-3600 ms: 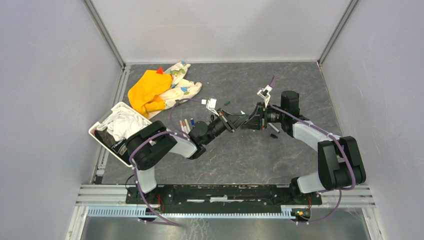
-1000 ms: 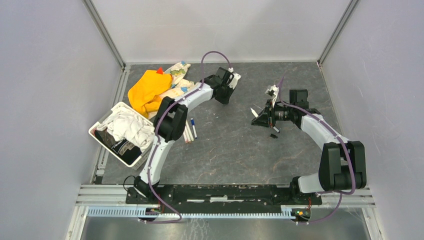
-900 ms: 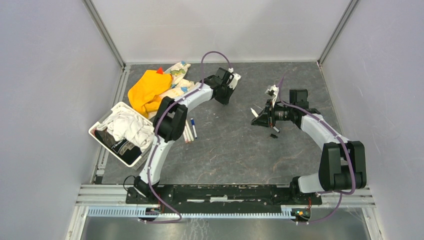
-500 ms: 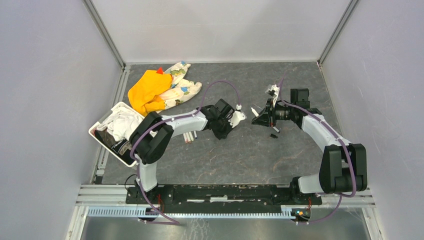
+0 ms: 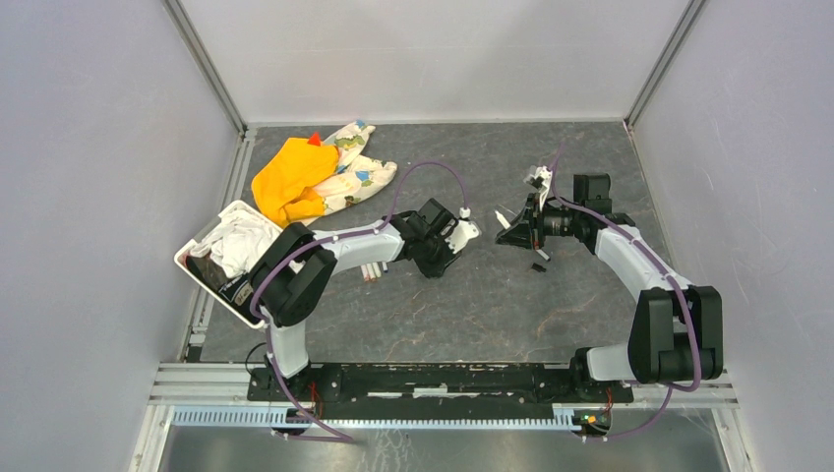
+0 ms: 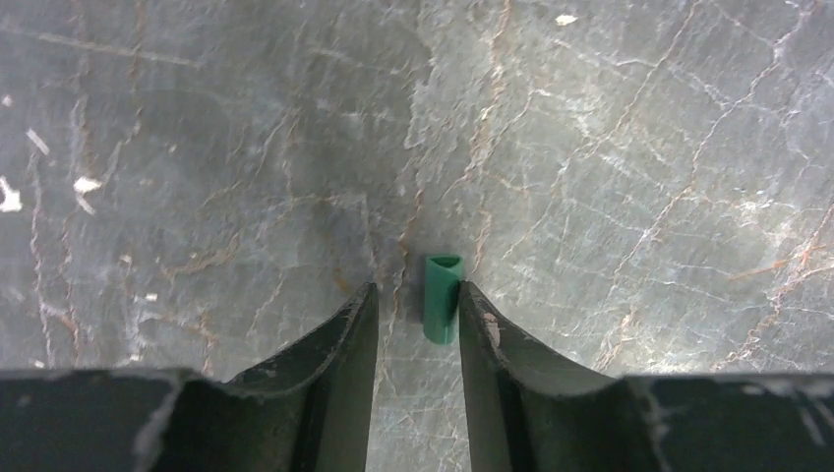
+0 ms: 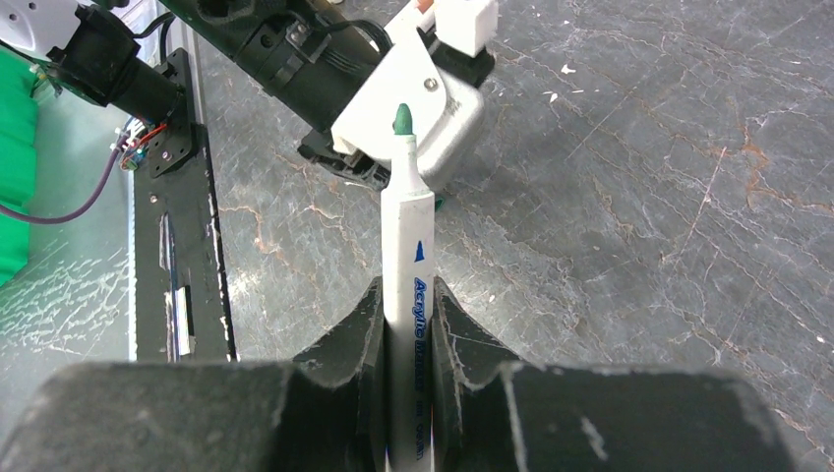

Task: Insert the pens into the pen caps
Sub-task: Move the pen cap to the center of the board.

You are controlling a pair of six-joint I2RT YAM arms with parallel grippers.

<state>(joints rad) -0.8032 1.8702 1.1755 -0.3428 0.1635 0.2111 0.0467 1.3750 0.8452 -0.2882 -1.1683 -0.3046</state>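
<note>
The left gripper [image 6: 413,293] stands open just above the table [image 6: 639,147], its fingers either side of a green cap [image 6: 443,300] lying flat (touching the finger at 3 o'clock). At its 3 o'clock from overhead, the right gripper [image 7: 406,295] clamps a white pen [image 7: 405,236], green tip toward 12 o'clock.

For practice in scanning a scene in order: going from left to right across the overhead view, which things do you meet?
white bin → orange cloth → left gripper → right gripper, holding a pen
</note>
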